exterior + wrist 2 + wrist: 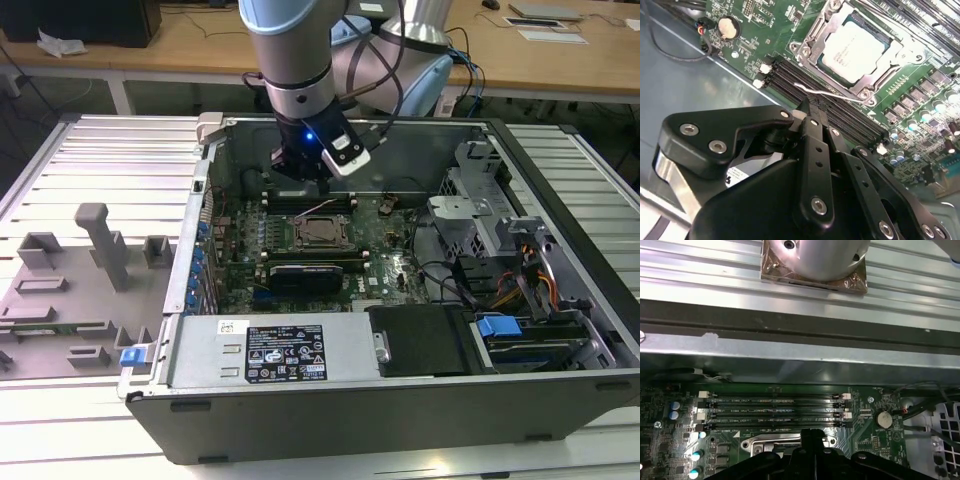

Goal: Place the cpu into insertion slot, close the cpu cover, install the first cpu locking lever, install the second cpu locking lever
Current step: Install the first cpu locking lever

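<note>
I see the cpu (854,46) seated in the insertion slot (799,48), just beyond my hand (807,107), clenched with nothing held.

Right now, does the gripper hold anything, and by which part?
It holds nothing. The gripper is at the thin wire lever beside the socket, where the chip already lies.
</note>
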Controlling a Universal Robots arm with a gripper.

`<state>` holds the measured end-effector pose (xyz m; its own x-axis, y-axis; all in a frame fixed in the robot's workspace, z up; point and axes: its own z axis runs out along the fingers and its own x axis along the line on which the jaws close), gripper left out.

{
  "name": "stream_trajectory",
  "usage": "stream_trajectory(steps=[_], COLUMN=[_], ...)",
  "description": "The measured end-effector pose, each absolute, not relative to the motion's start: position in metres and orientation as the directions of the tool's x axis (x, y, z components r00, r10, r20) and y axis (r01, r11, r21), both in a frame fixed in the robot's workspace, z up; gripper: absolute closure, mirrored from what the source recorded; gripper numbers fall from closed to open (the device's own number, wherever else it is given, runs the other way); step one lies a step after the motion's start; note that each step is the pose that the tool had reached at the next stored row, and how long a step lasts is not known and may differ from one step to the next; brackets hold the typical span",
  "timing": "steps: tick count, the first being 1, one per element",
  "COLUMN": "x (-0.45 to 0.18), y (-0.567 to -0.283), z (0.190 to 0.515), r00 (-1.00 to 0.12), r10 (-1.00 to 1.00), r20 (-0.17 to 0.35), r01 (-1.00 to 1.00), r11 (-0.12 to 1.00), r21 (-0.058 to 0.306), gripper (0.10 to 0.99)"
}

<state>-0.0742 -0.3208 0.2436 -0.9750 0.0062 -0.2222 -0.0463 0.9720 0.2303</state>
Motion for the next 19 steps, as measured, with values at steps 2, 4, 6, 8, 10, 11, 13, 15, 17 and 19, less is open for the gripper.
stream_trajectory(steps=[2, 4, 6, 8, 10, 11, 13, 15, 17, 19], x=[-0.074, -0.074, -0.074, -0.074, -0.074, -0.074, -0.074, -0.074, -0.074, -0.074], y=[-0.321, -0.321, -0.321, -0.32, -0.318, -0.317, -0.315, -0.314, -0.314, -0.313], z=[0.24, 0.236, 0.234, 0.233, 0.231, 0.231, 0.229, 0.228, 0.227, 0.226], r00=[-0.975, -0.975, -0.974, -0.974, -0.974, -0.974, -0.974, -0.974, -0.973, -0.973], r10=[0.015, 0.028, 0.035, 0.042, 0.045, 0.047, 0.051, 0.054, 0.058, 0.064], r20=[-0.222, -0.222, -0.222, -0.222, -0.222, -0.222, -0.222, -0.222, -0.222, -0.222], r01=[-0.038, -0.024, -0.018, -0.011, -0.008, -0.005, -0.001, 0.002, 0.005, 0.011], r11=[0.972, 0.973, 0.973, 0.973, 0.973, 0.973, 0.973, 0.973, 0.973, 0.973], r21=[0.23, 0.23, 0.23, 0.23, 0.23, 0.23, 0.23, 0.23, 0.23, 0.23], gripper=[0.98, 0.98, 0.98, 0.98, 0.98, 0.98, 0.98, 0.98, 0.98, 0.98])
